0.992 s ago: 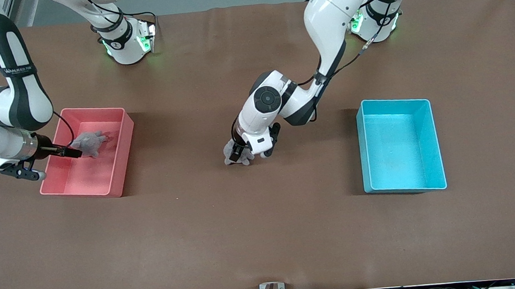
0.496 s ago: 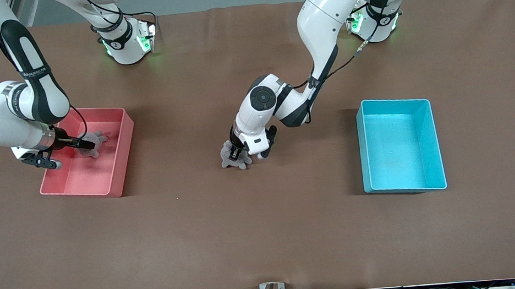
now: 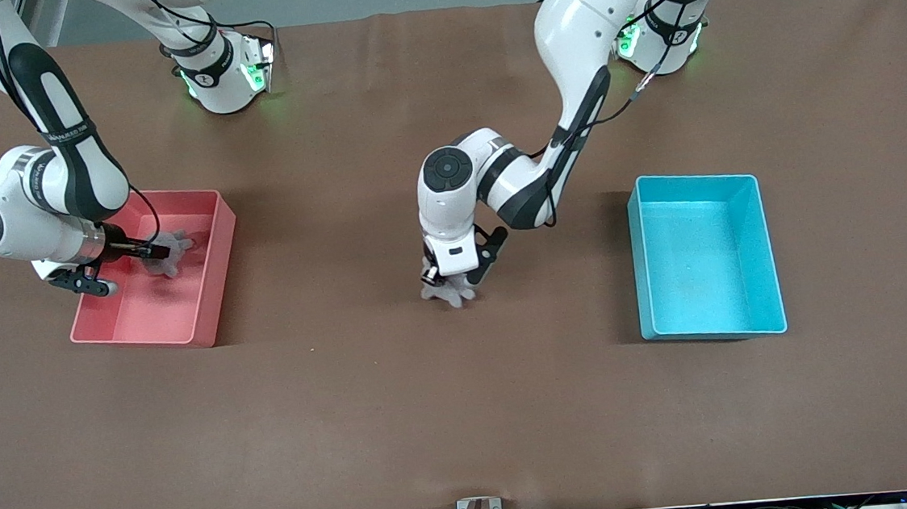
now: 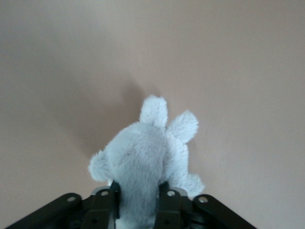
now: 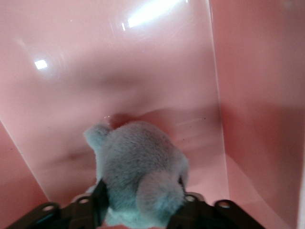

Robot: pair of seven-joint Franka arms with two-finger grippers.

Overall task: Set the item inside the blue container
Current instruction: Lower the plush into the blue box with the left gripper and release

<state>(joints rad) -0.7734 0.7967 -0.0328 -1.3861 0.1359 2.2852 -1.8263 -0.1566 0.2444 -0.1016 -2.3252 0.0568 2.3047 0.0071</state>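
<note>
Between the fingers of the left gripper (image 4: 138, 202) sits a grey plush toy (image 4: 145, 157). The jaws press in on both sides of its body and the pile bulges around them, so they are shut on it. The toy's small limbs stick out ahead of the fingertips, and the brown table (image 3: 466, 415) lies below. It looks light, soft and squashy, not fragile and not slippery. A pinch across the thick middle of the body, as here, should hold better than one on a limb. It may sag or swing when carried.

In the front view the toy hangs just under that gripper, over the table's middle, well apart from the blue container (image 3: 704, 255), which stands toward the left arm's end. Whether the toy touches the table cannot be told.

The right gripper (image 5: 143, 205) is inside the pink bin (image 3: 212, 225), its jaws closing around a second grey plush toy (image 5: 138, 167).

In both wrist views the toys' undersides are hidden by fur.
</note>
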